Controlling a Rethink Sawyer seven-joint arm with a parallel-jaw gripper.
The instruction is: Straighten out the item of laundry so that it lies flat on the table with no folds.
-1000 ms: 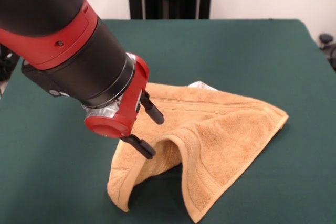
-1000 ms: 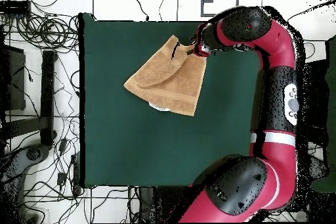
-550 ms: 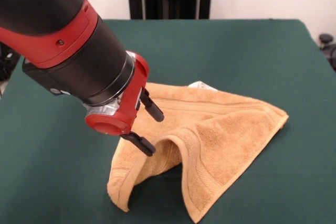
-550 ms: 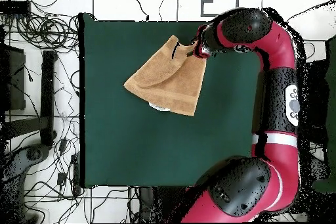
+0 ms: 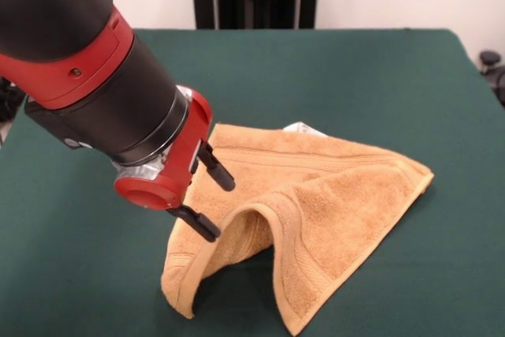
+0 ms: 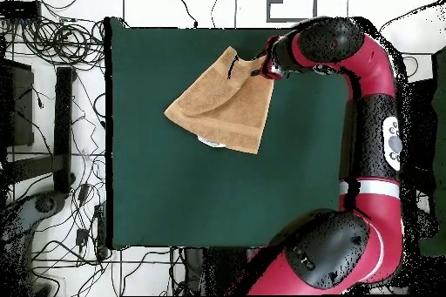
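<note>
1. A dark green table (image 5: 379,76) fills both views; the front view shows a pale wall and a black stand behind it, and the overhead view shows loose cables on the floor around it.
2. The golden-tan towel (image 5: 331,195) lies on the half of the table farthest from the robot's base, well inside the edges.
3. It is not flat. In the front view its near side arches up into a raised fold, leaving a dark tunnel beneath, and one layer appears doubled over another. A small white tag (image 5: 301,128) peeks out at its far edge.
4. The gripper (image 5: 207,200) sits at the towel's left edge in the front view, its two black fingers (image 5: 216,167) spread apart with nothing between them. They hover at the edge of the cloth; whether the lower tip touches it I cannot tell.
5. The towel lies to the right of the gripper in the front view, directly ahead of the spread fingers.
6. Overhead, the towel reads as a skewed quadrilateral with its long axis diagonal to the table's sides, one corner toward the arm.
7. Judged from this, the fold is not yet undone; the nearest graspable part is the raised doubled edge just ahead of the fingers.
</note>
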